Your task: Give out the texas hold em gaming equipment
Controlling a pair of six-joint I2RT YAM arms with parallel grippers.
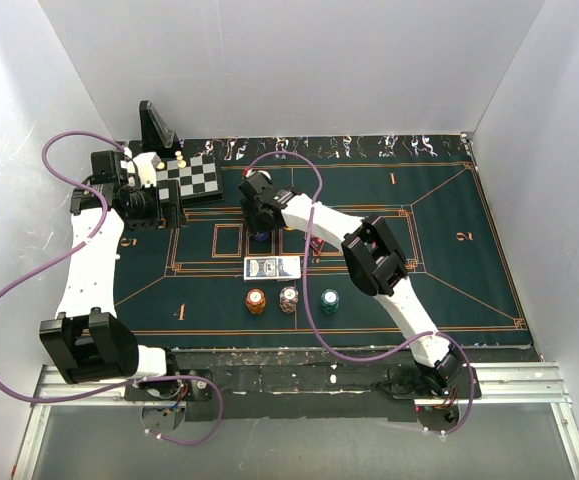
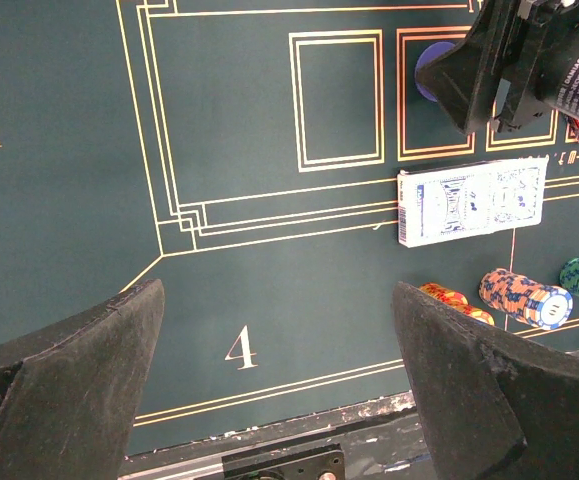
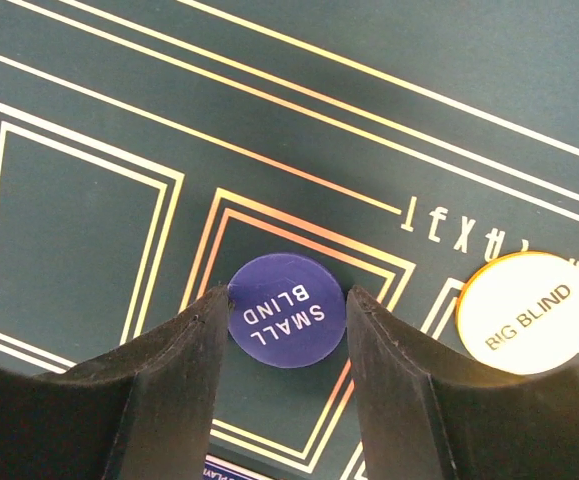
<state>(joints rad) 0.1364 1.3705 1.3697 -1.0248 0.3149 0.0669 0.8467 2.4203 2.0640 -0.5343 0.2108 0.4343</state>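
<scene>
The right tool [image 3: 287,308] is set narrow, its two fingers [image 3: 184,380] pressed against opposite edges of the purple disc [image 3: 287,325] marked SMALL BLIND. The purple disc lies flat on the table [image 1: 449,250] inside a gold-outlined box, just beyond the card deck [image 1: 272,267]. The yellow-rimmed disc [image 3: 526,312], marked BIG BLIND, lies flat beside the purple disc, also just beyond the card deck and apart from the tool. The left tool [image 2: 279,385] is spread wide and holds nothing, above the table well to the left of the card deck. On the near side of the card deck stand three chip stacks in a row: orange [image 1: 256,300], whitish [image 1: 289,299] and teal [image 1: 329,300].
</scene>
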